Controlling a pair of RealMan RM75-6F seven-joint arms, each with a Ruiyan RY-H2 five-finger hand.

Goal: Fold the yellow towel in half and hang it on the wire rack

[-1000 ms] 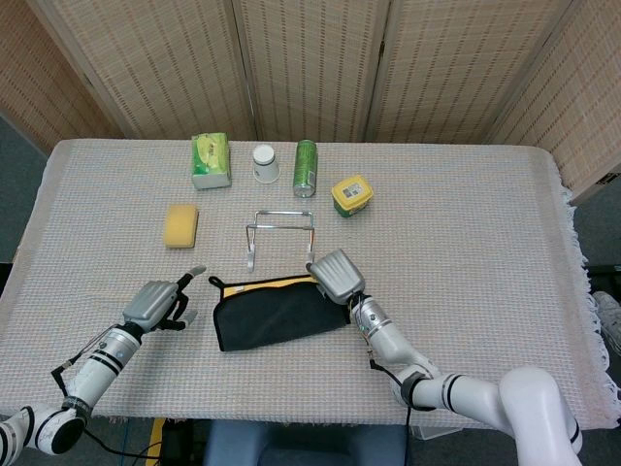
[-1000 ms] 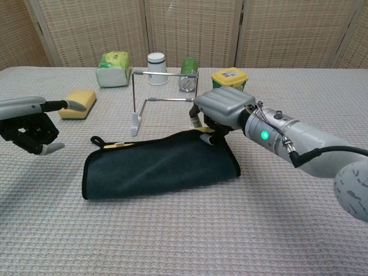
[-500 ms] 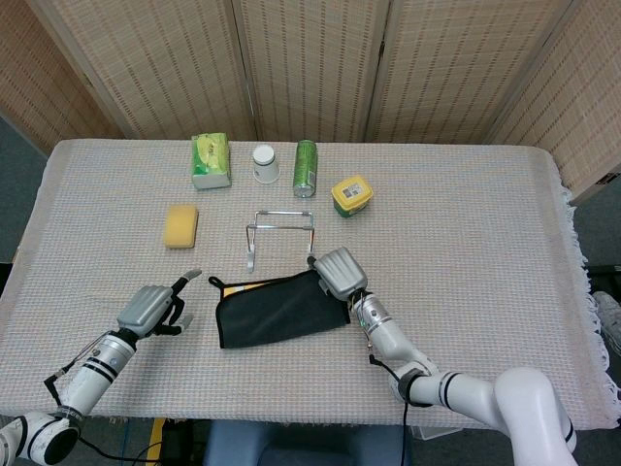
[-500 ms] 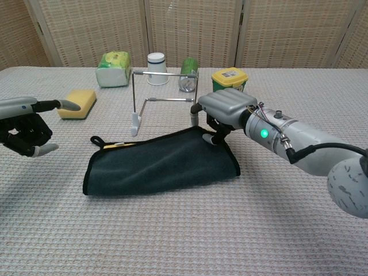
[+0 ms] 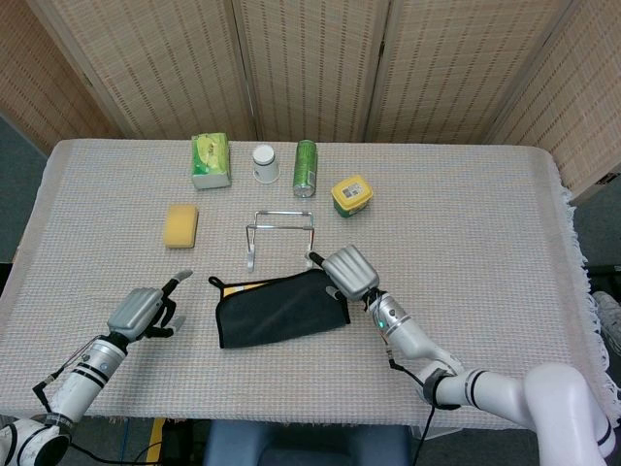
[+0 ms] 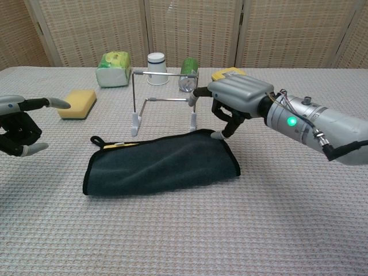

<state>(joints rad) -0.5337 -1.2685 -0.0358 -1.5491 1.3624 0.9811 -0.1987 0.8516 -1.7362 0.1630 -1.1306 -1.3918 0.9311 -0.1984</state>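
The towel (image 5: 281, 309) (image 6: 161, 164) lies folded on the table, dark side up, with a strip of yellow showing at its left rear edge. Just behind it stands the wire rack (image 5: 281, 228) (image 6: 164, 100), with nothing on it. My right hand (image 5: 349, 272) (image 6: 238, 98) hovers over the towel's right rear corner, fingers bent downward and holding nothing; one fingertip is close to the towel's edge. Left of the towel and apart from it, my left hand (image 5: 141, 311) (image 6: 20, 123) has its fingers curled in and one pointing out.
A yellow sponge (image 5: 180, 224) (image 6: 79, 102) lies left of the rack. Along the back stand a green tissue pack (image 5: 211, 160), a white cup (image 5: 265, 163), a green can (image 5: 306, 168) and a yellow-lidded tub (image 5: 351, 194). The table's front edge is some way from the towel.
My right hand let go of the towel's right rear corner and rose up and to the right. The towel settled flat. My left hand drew back to the left.
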